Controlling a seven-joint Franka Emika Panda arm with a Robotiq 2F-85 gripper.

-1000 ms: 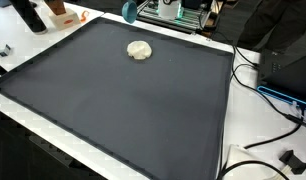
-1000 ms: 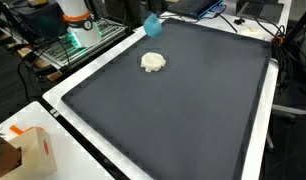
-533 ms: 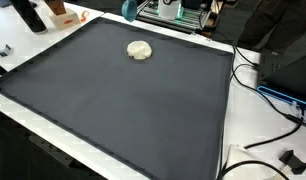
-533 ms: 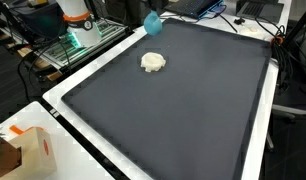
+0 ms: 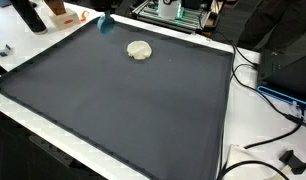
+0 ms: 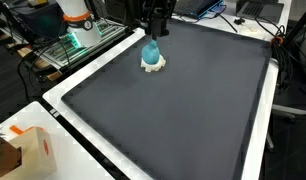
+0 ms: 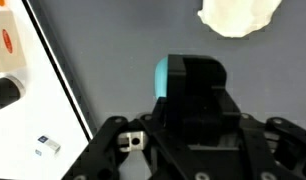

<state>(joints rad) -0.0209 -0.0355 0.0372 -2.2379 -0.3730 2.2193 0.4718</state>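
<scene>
Hanging teal object (image 6: 151, 52) half-hiding cream lump (image 6: 154, 69), fingers (image 6: 155, 33) blurred

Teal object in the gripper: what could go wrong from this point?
1. The teal object hangs from the gripper above the black mat. The wrist view hides most of the grasp, so a weak hold could go unnoticed.
2. In an exterior view the object is near the mat's edge, so a drop might end up off the mat.
3. The cream lump lies close by, so a low sweep might knock it.
</scene>
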